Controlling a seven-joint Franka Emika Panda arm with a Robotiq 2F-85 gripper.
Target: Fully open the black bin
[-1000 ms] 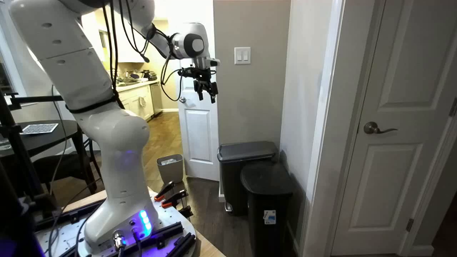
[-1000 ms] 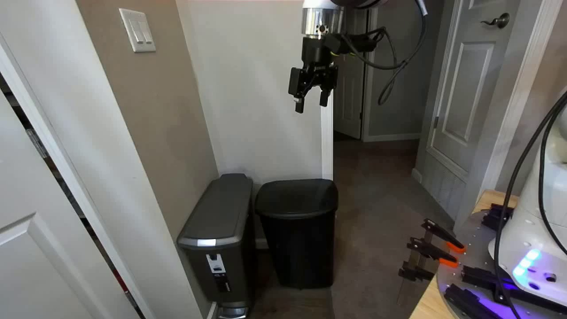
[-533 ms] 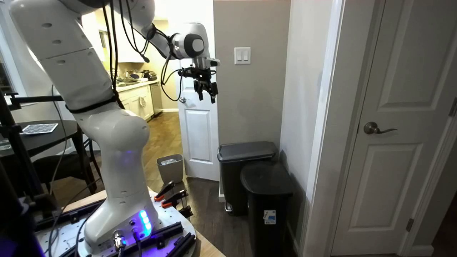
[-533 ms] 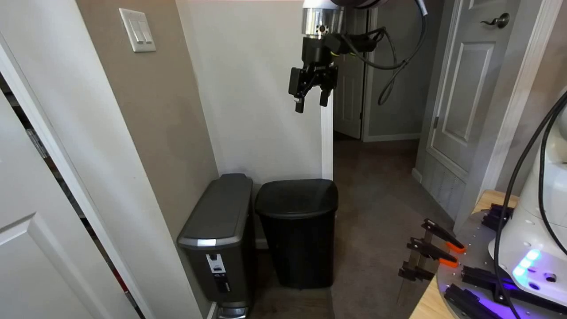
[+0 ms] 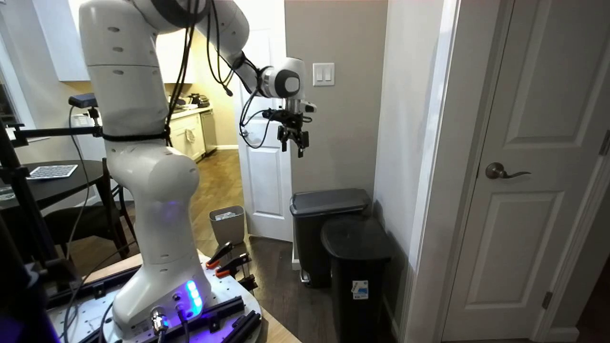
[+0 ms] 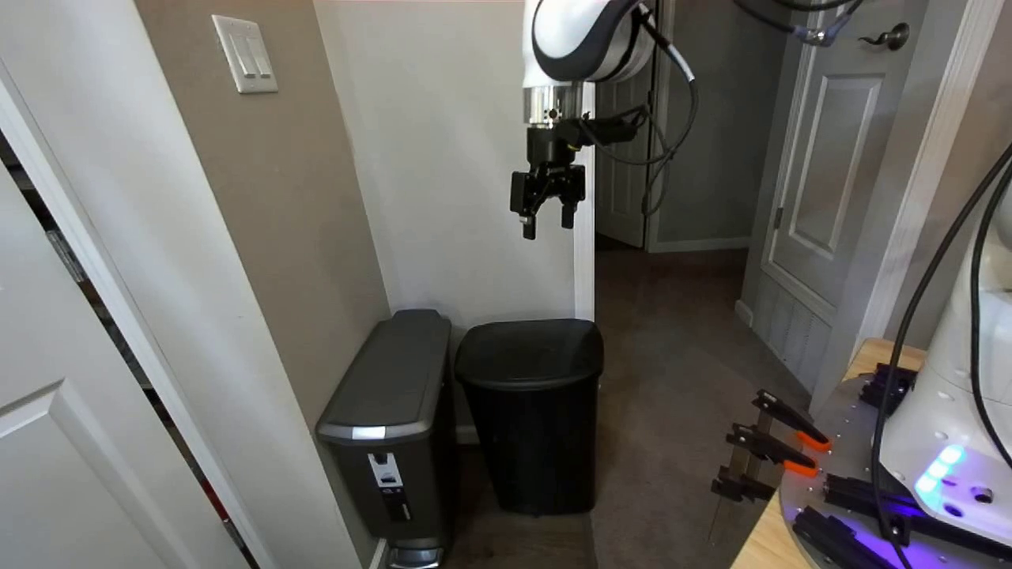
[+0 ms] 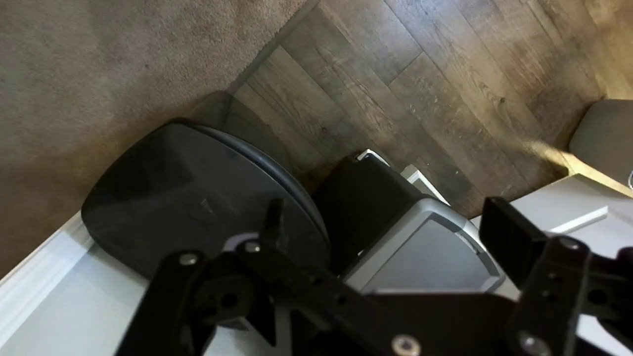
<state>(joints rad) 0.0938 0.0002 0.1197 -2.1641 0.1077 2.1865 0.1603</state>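
Note:
The black bin stands upright on the floor, its flat lid down, with a pale label on its body. It also shows in an exterior view and in the wrist view, where the gripper covers part of its lid edge. My gripper hangs pointing down, well above the bins, and touches nothing. In an exterior view my gripper is high above the black bin's lid. In the wrist view its fingers are spread apart with nothing between them.
A wider grey-lidded bin stands close beside the black bin, against the beige wall. A white wall stands behind both. A small grey wastebasket and a white door are farther off. Clamps jut from the robot's table.
In the last half second my gripper has moved down. It also shifted right in one exterior view and slightly left in another. Both bins look unchanged, and the fingers stay apart.

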